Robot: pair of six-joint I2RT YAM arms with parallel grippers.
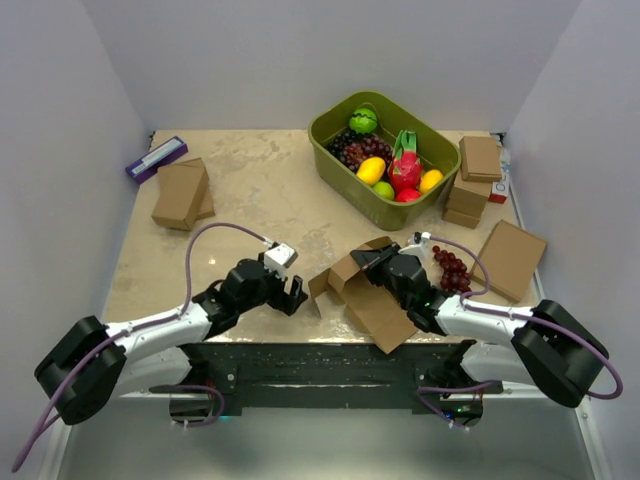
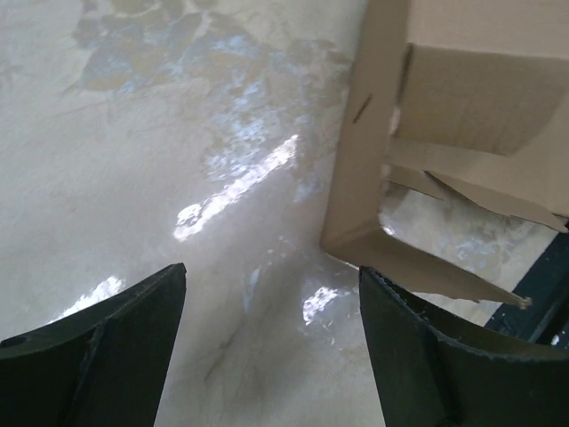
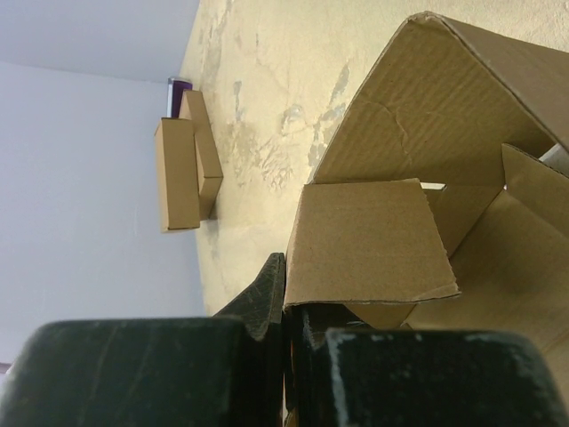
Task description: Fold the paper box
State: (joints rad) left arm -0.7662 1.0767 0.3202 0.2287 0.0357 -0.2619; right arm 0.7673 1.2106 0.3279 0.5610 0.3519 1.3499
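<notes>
While half-folded, paper box point(image 1: 380, 318), flaps up; right jaws tight on it, left jaws apart.

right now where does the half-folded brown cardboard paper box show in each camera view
top external: half-folded brown cardboard paper box low centre, between left gripper and right gripper
left wrist: upper right, beyond the open fingers
right wrist: fills the right half, flap pinched in the shut fingers
shared landmark: the beige marbled tabletop under it

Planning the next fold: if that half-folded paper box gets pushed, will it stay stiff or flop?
Likely light: the paper box is thin card and may slide on the glossy table. Its creased flaps would probably hinge.
</notes>
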